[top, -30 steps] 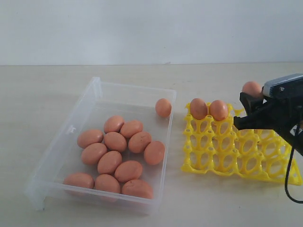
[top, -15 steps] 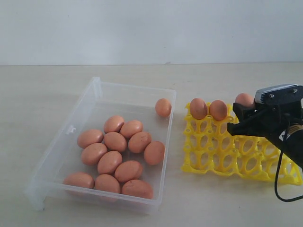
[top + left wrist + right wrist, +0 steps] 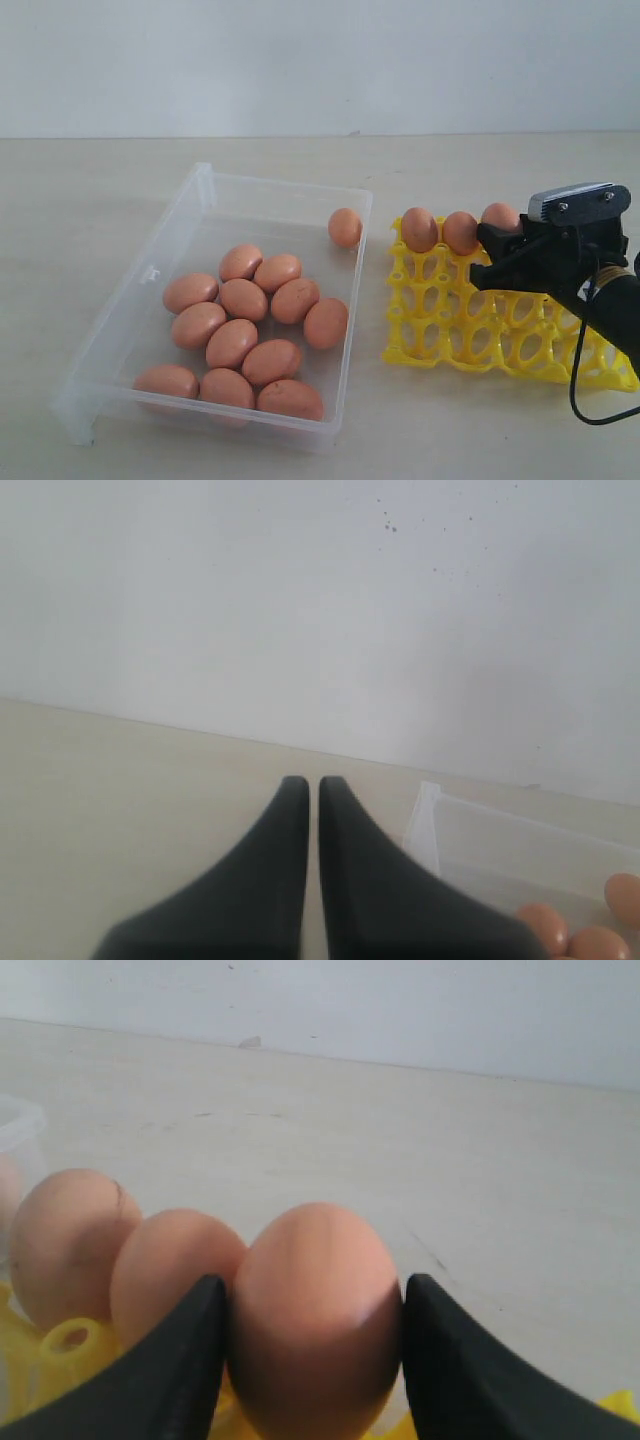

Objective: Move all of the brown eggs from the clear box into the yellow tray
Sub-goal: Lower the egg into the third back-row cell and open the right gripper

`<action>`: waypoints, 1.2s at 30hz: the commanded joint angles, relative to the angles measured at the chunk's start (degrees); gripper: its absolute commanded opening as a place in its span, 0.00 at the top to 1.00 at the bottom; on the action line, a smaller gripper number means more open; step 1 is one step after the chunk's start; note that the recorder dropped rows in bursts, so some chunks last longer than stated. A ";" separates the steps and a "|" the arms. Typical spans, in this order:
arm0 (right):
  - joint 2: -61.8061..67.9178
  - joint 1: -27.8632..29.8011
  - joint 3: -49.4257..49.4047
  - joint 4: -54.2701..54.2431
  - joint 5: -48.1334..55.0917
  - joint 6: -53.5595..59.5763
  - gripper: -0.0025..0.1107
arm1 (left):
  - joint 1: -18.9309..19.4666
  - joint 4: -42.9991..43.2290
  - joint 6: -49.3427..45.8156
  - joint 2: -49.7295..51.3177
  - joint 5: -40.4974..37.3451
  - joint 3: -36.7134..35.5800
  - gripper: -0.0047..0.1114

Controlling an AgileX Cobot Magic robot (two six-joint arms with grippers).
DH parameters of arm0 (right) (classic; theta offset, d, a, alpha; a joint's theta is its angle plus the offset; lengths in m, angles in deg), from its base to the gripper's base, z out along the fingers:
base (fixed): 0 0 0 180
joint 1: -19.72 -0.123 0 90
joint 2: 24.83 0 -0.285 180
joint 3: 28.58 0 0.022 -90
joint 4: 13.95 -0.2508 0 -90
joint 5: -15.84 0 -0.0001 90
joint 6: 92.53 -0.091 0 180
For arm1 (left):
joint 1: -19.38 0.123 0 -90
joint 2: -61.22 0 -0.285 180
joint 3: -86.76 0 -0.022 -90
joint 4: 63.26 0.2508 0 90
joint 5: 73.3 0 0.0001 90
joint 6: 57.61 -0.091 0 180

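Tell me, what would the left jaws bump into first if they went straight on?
Likely nothing nearby: the left gripper, jaws shut, points across bare table toward the white wall. The clear box sits off to one side, though depth is unclear.

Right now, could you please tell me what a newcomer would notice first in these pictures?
The right gripper grips a brown egg at the back row of the yellow tray, beside two eggs seated there. Left of the tray, the clear box holds a cluster of eggs, with one lone egg in its far right corner.
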 commanded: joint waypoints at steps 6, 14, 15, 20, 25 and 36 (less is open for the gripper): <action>-0.03 0.23 0.24 -4.29 1.24 -0.10 0.98 | -0.22 -0.03 0.07 0.20 0.11 0.21 0.93; -0.03 0.23 0.24 -3.95 1.26 -1.02 0.98 | -0.22 -0.03 0.07 0.20 0.11 0.21 0.93; -0.03 0.23 0.24 -3.54 1.26 -1.02 0.97 | -0.22 -0.03 0.07 0.20 0.11 0.21 0.93; -0.03 0.23 0.24 -2.35 1.26 -1.02 0.84 | -0.22 -0.03 0.07 0.20 0.11 0.21 0.93; -0.03 0.23 0.24 -2.35 1.36 -1.15 0.63 | -0.22 -0.03 0.07 0.20 0.11 0.21 0.93; -0.03 0.23 0.14 -2.45 1.70 -2.20 0.57 | -0.22 -0.03 0.07 0.20 0.11 0.21 0.93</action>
